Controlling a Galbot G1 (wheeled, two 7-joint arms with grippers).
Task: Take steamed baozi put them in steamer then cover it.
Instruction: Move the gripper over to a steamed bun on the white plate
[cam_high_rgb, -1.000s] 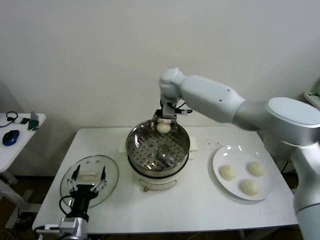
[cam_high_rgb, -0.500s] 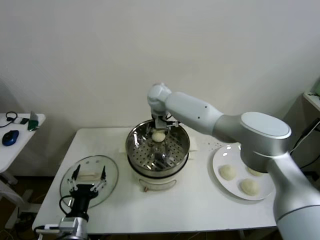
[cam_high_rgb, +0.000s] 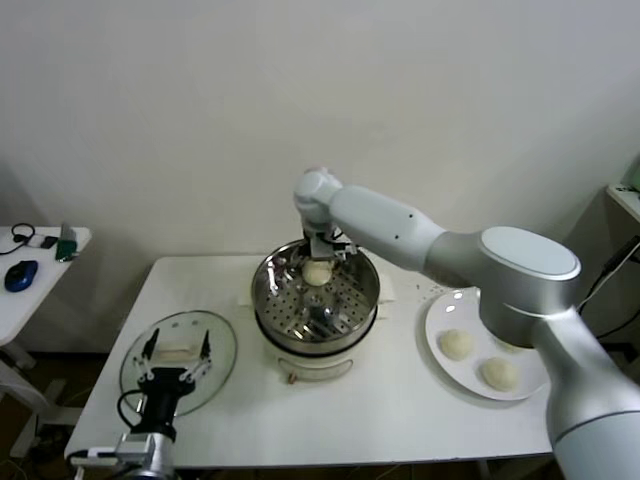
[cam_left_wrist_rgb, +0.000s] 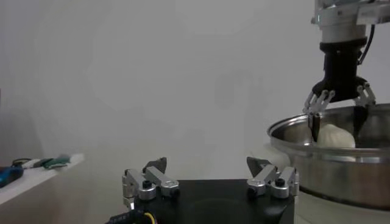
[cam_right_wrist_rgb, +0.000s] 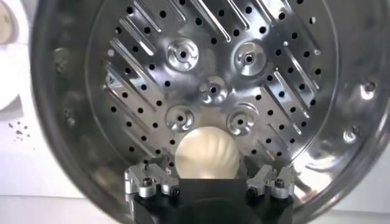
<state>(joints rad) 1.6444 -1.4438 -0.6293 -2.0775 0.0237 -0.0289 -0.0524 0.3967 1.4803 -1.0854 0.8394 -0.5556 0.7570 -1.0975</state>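
The right gripper (cam_right_wrist_rgb: 207, 182) stands spread, its fingers clear on either side of one steamed baozi (cam_right_wrist_rgb: 207, 153) resting on the perforated floor toward the far side of the steamer (cam_high_rgb: 270, 300); this placement leaves floor space for the others. Three baozi wait on the plate (cam_high_rgb: 437, 340) to the right. The left gripper (cam_high_rgb: 175, 378), jaws apart, hovers above the cover (cam_high_rgb: 135, 365), which lies flat on the table (cam_high_rgb: 400, 420) left of the steamer, presumably ready for lidding.
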